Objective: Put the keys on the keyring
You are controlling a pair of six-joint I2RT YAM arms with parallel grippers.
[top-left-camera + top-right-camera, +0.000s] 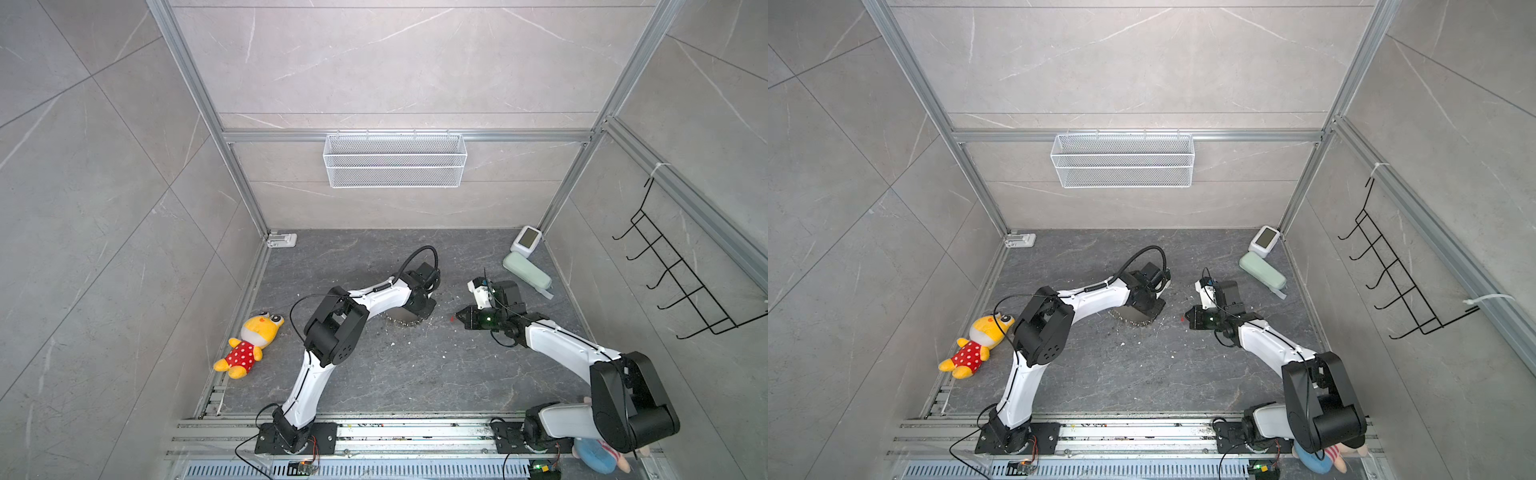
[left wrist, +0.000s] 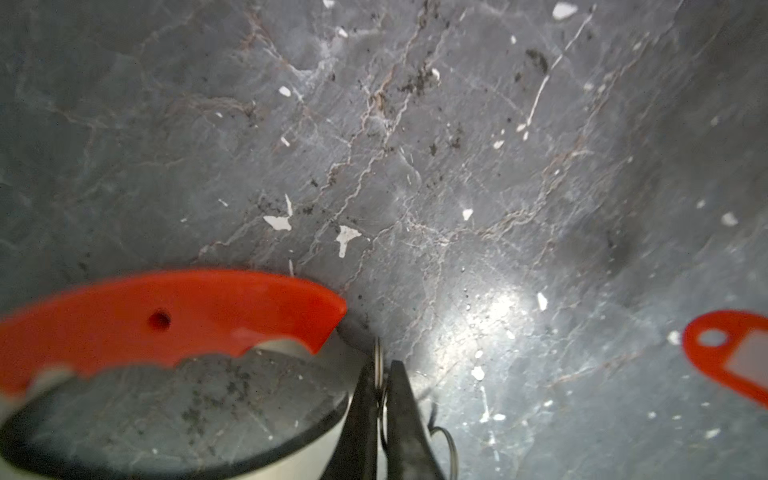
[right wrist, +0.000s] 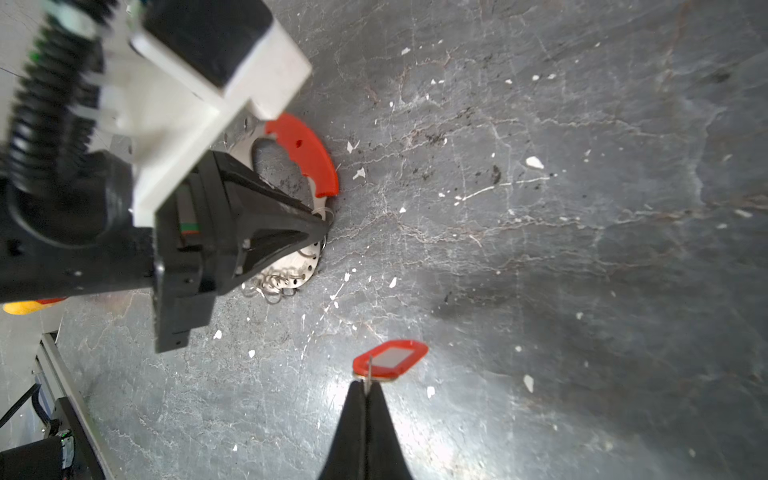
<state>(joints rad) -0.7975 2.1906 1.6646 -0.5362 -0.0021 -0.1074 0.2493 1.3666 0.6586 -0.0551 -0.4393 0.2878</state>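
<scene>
The keyring point(image 1: 409, 323) lies on the dark floor under my left wrist: a grey hoop point(image 3: 305, 259) fringed with silver loops point(image 3: 274, 289), bearing a curved red strip point(image 2: 166, 316) point(image 3: 307, 153). My left gripper point(image 2: 380, 368) point(image 3: 324, 226) points down at the hoop's rim, shut on one silver loop. The keys point(image 3: 392, 359) are a small red tag with a white window, held just above the floor to the right of the keyring point(image 1: 1133, 318). My right gripper point(image 3: 366, 384) point(image 1: 457, 318) is shut on the thin metal piece at the tag's end. The tag also shows as the keys point(image 2: 731, 353) point(image 1: 452, 318).
A yellow plush toy point(image 1: 249, 347) lies at the left edge. A pale green case point(image 1: 527, 270) and a white device point(image 1: 527, 240) sit at the back right. On the back wall hangs a wire basket point(image 1: 395, 160), on the right wall a black hook rack point(image 1: 673, 282). White crumbs dot the floor.
</scene>
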